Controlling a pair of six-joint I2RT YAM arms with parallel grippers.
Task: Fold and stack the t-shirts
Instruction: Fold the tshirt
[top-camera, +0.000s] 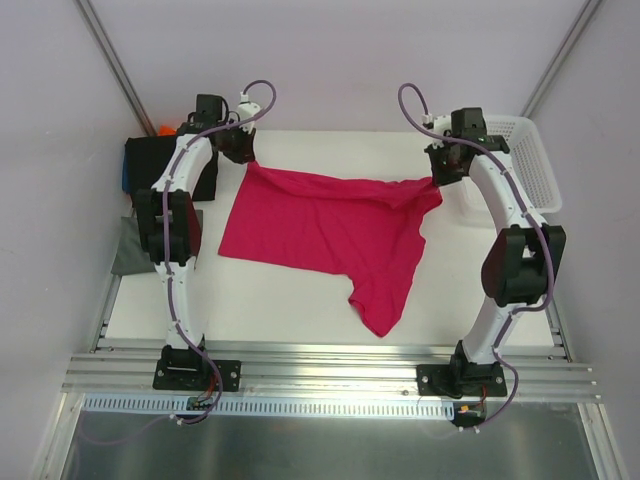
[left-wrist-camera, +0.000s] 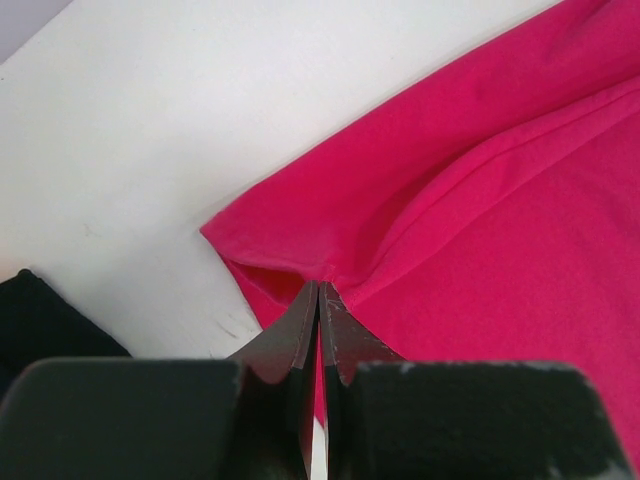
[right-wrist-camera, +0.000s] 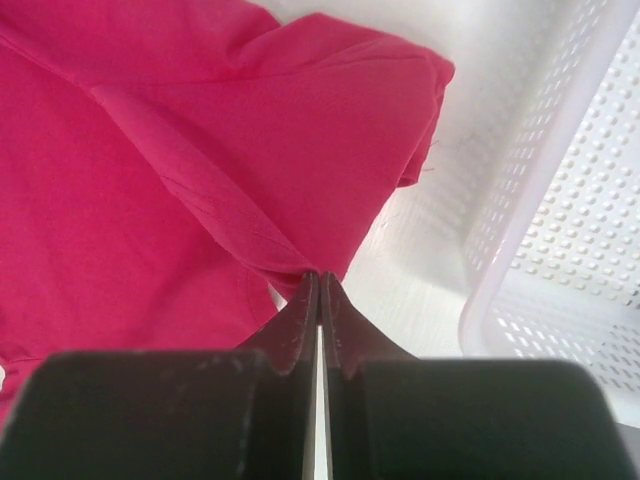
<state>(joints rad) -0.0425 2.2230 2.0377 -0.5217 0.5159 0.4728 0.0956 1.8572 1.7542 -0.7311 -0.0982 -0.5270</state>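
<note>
A crimson-pink t-shirt (top-camera: 325, 228) is stretched across the white table, one end trailing toward the front. My left gripper (top-camera: 243, 152) is shut on the shirt's far left corner; in the left wrist view my left gripper (left-wrist-camera: 320, 287) pinches a fold of the pink t-shirt (left-wrist-camera: 500, 230). My right gripper (top-camera: 443, 172) is shut on the far right corner; in the right wrist view my right gripper (right-wrist-camera: 319, 277) nips the pink t-shirt (right-wrist-camera: 150, 180) at its edge. Folded black (top-camera: 147, 160), grey-green (top-camera: 130, 245) and orange (top-camera: 165, 130) shirts lie at the left edge.
A white mesh basket (top-camera: 530, 160) stands at the back right, close to my right gripper; the same basket (right-wrist-camera: 560, 230) fills the right side of the right wrist view. The white table (top-camera: 300, 310) shows in front of the shirt. A black cloth corner (left-wrist-camera: 40, 320) lies near my left gripper.
</note>
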